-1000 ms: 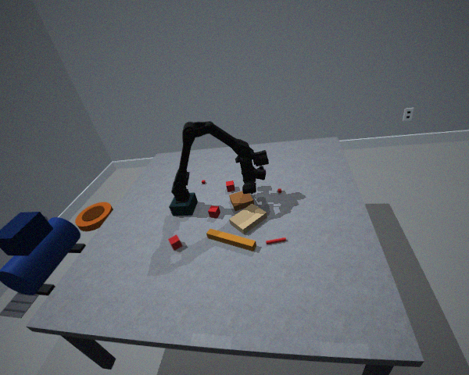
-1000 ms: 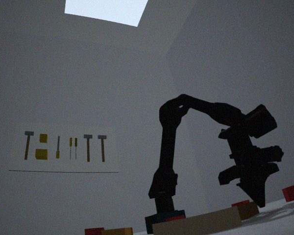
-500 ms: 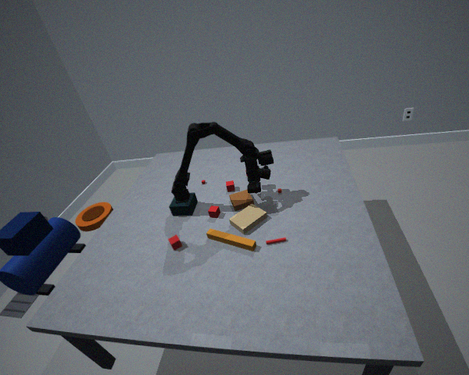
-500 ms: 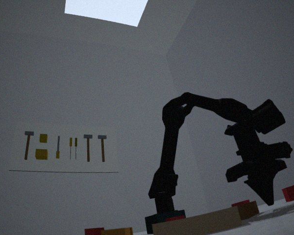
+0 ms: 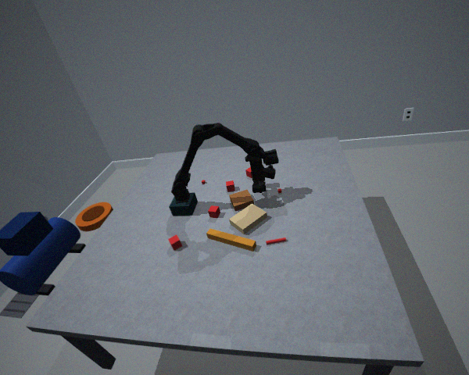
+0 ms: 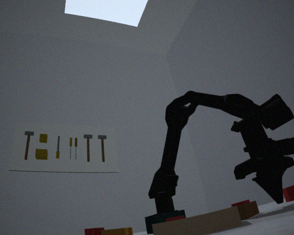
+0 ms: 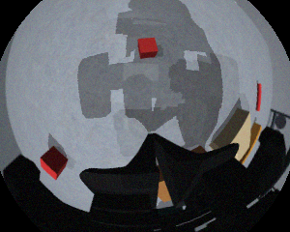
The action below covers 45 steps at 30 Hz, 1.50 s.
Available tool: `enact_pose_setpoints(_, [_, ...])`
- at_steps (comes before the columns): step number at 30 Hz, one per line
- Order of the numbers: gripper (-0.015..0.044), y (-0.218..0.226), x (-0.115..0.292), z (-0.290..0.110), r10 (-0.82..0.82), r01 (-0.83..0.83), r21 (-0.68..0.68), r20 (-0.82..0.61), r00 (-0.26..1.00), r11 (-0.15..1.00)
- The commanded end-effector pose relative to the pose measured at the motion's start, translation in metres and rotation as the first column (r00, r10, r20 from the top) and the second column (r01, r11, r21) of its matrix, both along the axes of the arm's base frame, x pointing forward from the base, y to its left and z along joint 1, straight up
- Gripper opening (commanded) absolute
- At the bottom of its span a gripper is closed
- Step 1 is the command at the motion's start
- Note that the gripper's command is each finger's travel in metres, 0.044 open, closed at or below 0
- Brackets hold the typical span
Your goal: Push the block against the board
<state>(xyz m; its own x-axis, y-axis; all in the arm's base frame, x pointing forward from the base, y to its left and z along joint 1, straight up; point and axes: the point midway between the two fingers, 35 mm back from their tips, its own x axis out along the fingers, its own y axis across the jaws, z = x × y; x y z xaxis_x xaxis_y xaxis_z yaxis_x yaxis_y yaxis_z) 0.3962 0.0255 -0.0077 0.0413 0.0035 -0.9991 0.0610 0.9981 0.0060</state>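
The brown square block (image 5: 241, 198) (image 6: 249, 210) (image 7: 163, 191) lies flat behind the pale wooden board (image 5: 248, 218) (image 6: 197, 222) (image 7: 244, 140). The two are very close at the board's back side; I cannot tell whether a whole side touches or whether any edges are even. My gripper (image 5: 259, 188) (image 6: 279, 202) (image 7: 151, 136) is shut and empty. Its tips are low over the table, beyond the block on the side away from the board, and apart from the block. In the wrist view the fingers hide much of the block.
An orange bar (image 5: 230, 239) (image 6: 116, 231) lies in front of the board, with a red stick (image 5: 276, 241) (image 7: 259, 97) beside it. Several red cubes stand around, one (image 5: 214, 211) left of the board and one (image 5: 230, 186) behind the block. The arm's base (image 5: 183, 205) is at the left.
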Motion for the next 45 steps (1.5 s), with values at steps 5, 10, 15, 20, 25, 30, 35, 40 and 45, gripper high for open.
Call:
enact_pose_setpoints(5, [0.0000, 0.000, -0.002, 0.051, 0.003, -0.003, -0.003, -0.012, 1.000, 1.000])
enact_pose_setpoints(10, [0.0000, 0.000, -0.002, 0.051, 0.003, -0.003, -0.003, -0.012, 1.000, 1.000])
enact_pose_setpoints(15, [0.0000, 0.005, -0.022, 0.050, 0.121, -0.121, -0.006, -0.013, 0.993, 0.993])
enact_pose_setpoints(20, [0.0000, 0.009, -0.037, 0.049, 0.203, -0.204, -0.007, -0.014, 0.979, 0.979])
enact_pose_setpoints(25, [0.0000, 0.009, -0.035, 0.029, 0.246, -0.246, -0.009, -0.015, 0.969, 0.969])
enact_pose_setpoints(30, [0.0000, 0.009, -0.035, -0.006, 0.318, -0.319, -0.011, -0.015, 0.948, 0.948])
enact_pose_setpoints(35, [0.0000, 0.009, -0.036, -0.006, 0.318, -0.319, -0.011, -0.015, 0.948, 0.948])
enact_pose_setpoints(40, [0.0000, 0.007, -0.041, -0.005, 0.318, -0.319, -0.011, -0.016, 0.948, 0.948])
enact_pose_setpoints(45, [0.0000, 0.005, -0.048, -0.005, 0.318, -0.319, -0.011, -0.016, 0.948, 0.948])
